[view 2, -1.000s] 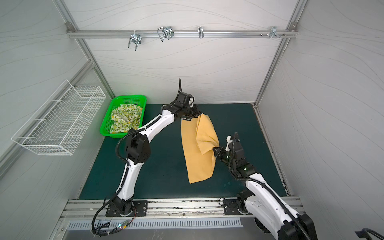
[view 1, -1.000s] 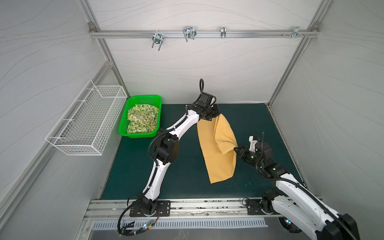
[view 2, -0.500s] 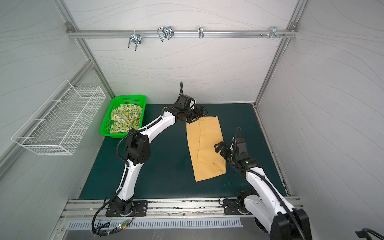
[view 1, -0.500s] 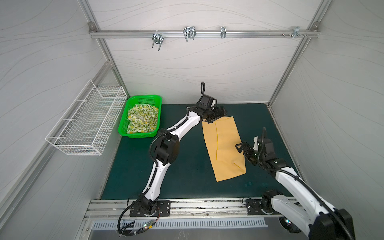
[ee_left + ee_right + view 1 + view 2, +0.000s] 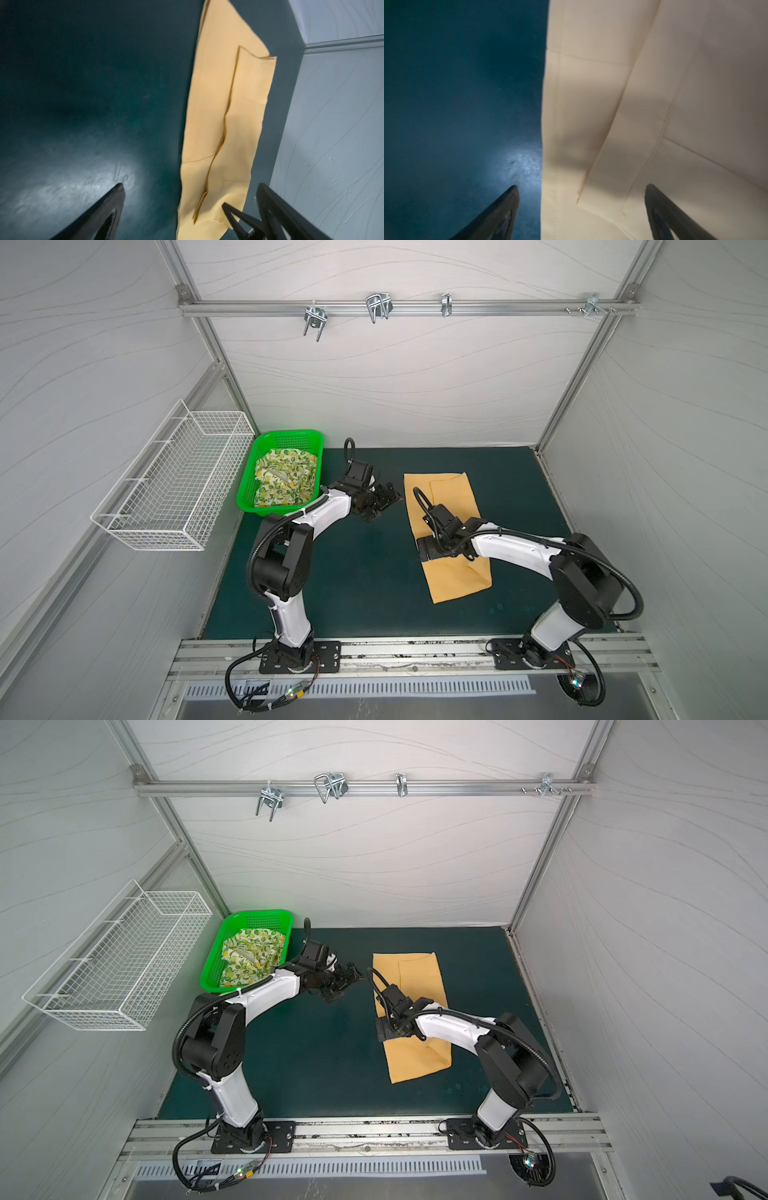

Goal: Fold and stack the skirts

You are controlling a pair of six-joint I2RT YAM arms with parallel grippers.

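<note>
The mustard-yellow skirt (image 5: 453, 493) (image 5: 417, 973) lies flat on the green mat, folded lengthwise, with nothing holding it. My left gripper (image 5: 384, 499) (image 5: 349, 977) hovers open just left of its far end; the left wrist view looks along the skirt (image 5: 218, 104) between the spread jaws (image 5: 191, 187). Open as well, my right gripper (image 5: 426, 549) (image 5: 384, 1029) sits low over the skirt's left edge, about halfway along. In the right wrist view the cloth (image 5: 654, 104) fills one side between the jaws (image 5: 581, 187). The lemon-print skirt (image 5: 284, 483) (image 5: 249, 957) is crumpled in the basket.
The green plastic basket (image 5: 291, 434) (image 5: 257, 914) stands at the mat's far left corner. A white wire basket (image 5: 174, 485) hangs on the left wall. Metal hooks (image 5: 378, 308) hang from the rail on the back wall. White walls close in three sides.
Both grippers opened and let the mustard skirt go; it dropped from hanging to flat on the mat. The left gripper drew back leftward; the right one moved left across the skirt.
</note>
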